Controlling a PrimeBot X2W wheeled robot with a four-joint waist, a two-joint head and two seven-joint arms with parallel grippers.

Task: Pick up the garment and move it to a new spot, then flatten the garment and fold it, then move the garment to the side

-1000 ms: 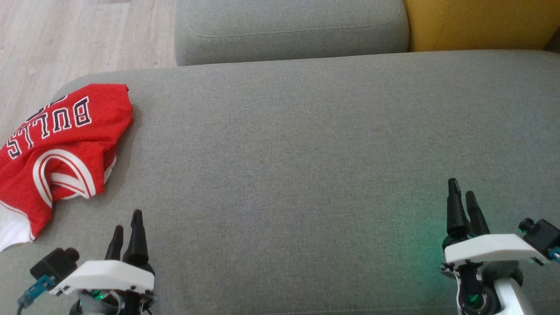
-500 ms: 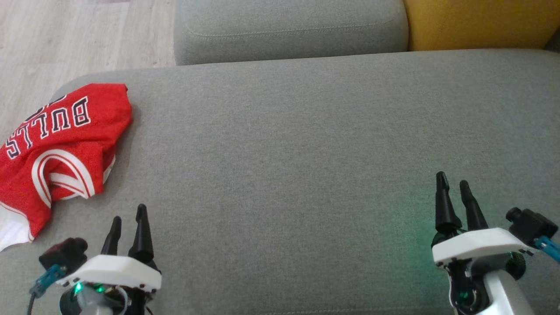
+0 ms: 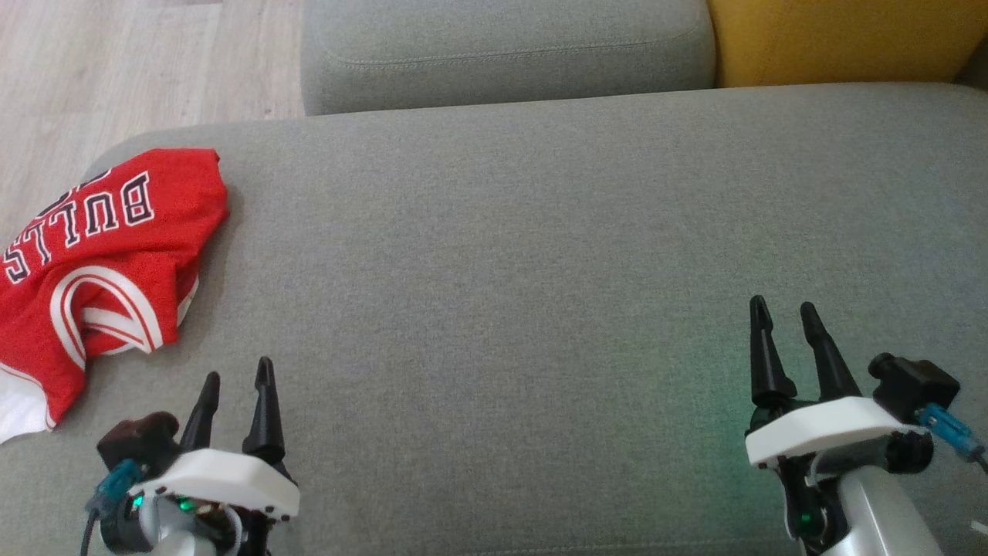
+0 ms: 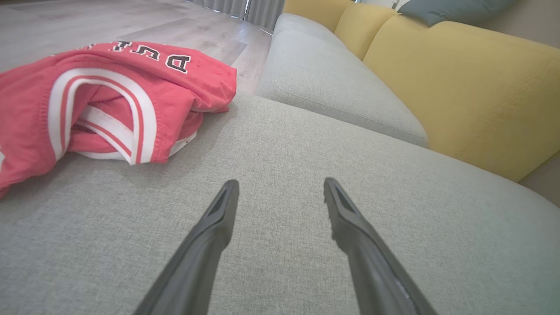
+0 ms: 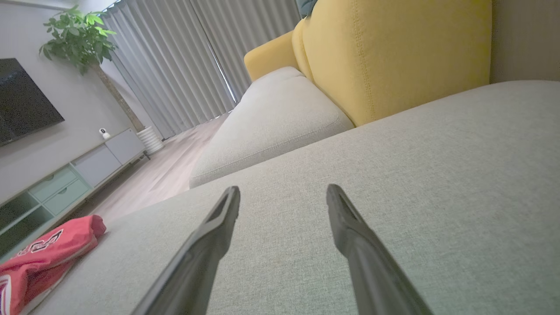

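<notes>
Garment (image 3: 100, 262) heaped at left end of grey cushion (image 3: 502, 270); left tool (image 3: 238, 368) and right tool (image 3: 783, 303) released, empty.

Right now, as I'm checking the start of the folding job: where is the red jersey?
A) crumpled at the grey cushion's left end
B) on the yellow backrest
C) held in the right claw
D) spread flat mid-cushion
A: the red jersey lies crumpled at the left end of the grey cushion, ahead of the open left claw; the right claw is open and empty.
</notes>
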